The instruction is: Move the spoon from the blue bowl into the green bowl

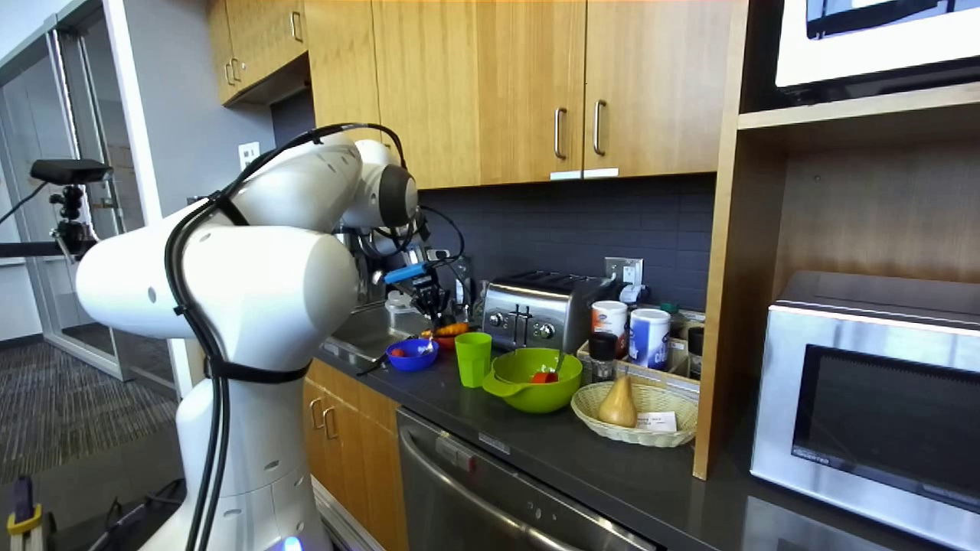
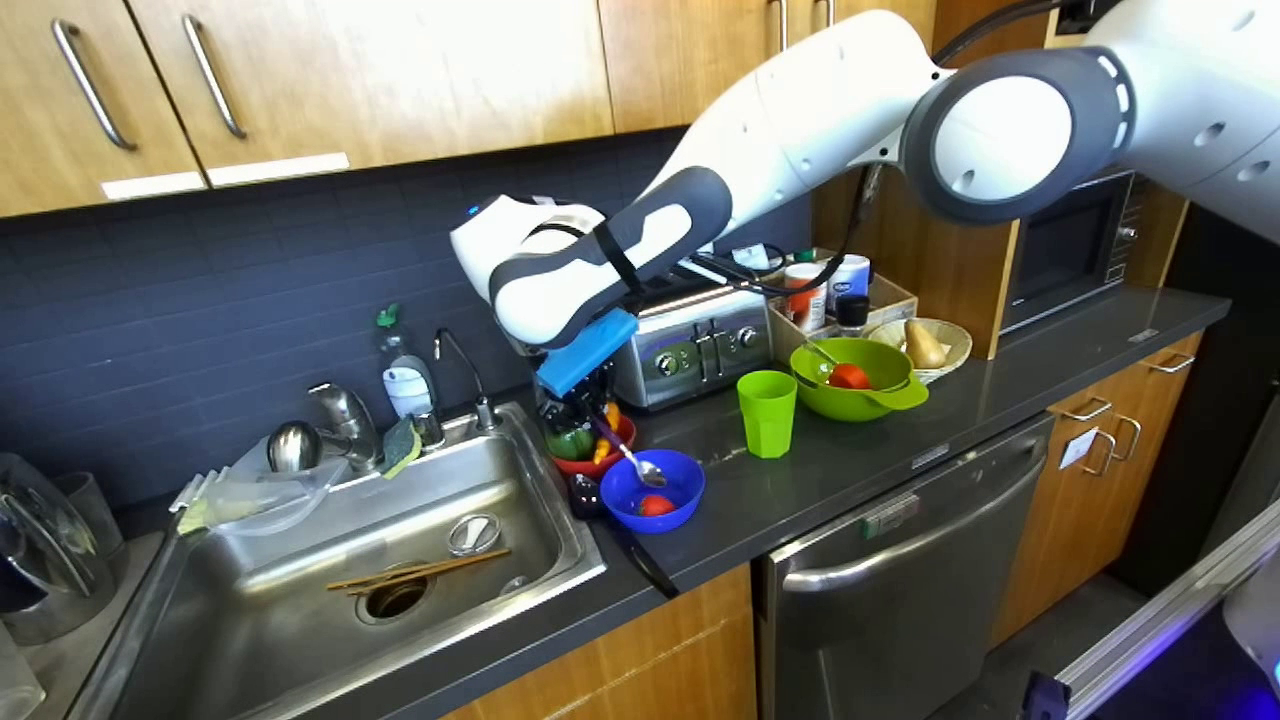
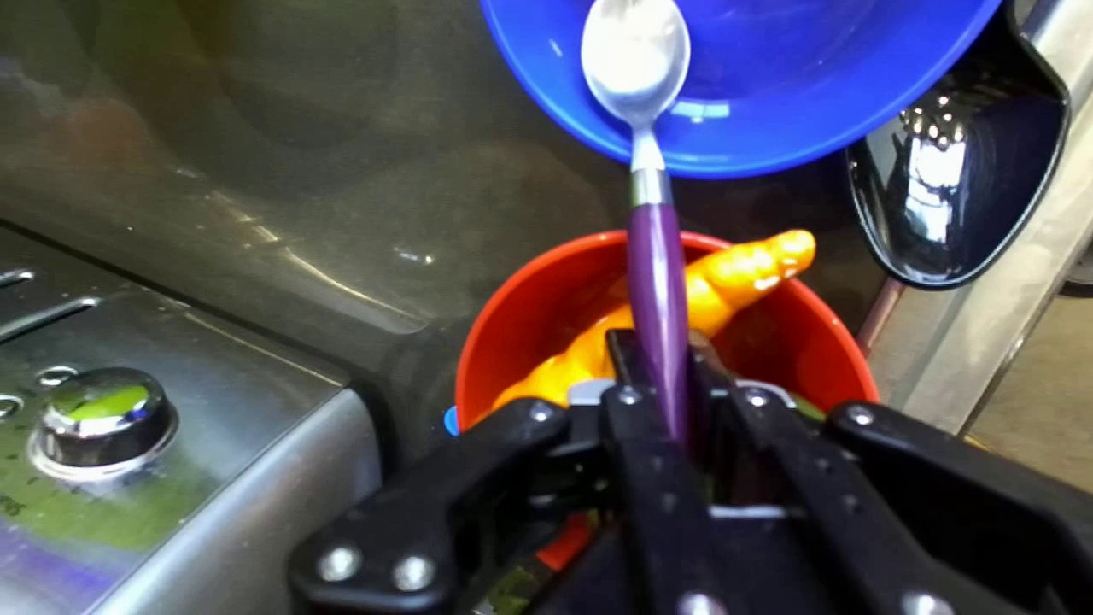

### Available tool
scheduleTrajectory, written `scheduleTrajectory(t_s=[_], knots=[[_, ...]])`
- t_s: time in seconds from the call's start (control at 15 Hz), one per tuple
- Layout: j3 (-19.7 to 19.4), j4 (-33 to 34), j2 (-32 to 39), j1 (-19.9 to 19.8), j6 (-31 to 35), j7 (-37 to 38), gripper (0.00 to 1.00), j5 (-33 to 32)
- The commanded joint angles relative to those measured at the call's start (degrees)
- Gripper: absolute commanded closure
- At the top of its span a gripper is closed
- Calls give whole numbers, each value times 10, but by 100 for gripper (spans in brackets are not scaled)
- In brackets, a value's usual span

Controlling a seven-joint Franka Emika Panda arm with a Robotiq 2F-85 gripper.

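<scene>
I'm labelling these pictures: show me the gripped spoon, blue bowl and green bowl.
Gripped spoon (image 3: 657, 278): in the wrist view, purple handle.
Blue bowl (image 3: 798, 77): in the wrist view, inner wall.
Green bowl (image 2: 885, 358): in an exterior view, inner wall.

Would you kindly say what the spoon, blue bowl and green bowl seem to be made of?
Spoon: shiny head, apparently metal by its silvery reflections; smooth purple handle, softly shiny, possibly plastic.
Blue bowl: probably glossy plastic, given even colour and sharp highlights.
Green bowl: likely plastic too, smooth and uniformly lime.
</scene>
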Motion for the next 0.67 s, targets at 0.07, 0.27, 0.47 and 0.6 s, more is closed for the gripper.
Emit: scheduleTrajectory(t_s=[0.07,0.27,0.47,0.6], knots=[[8,22,3,-6,-18,-10,96,13],[8,21,-4,-4,-17,0,96,14],[7,30,-9,2,-39,23,96,16],[11,31,-18,5,-55,37,96,17]])
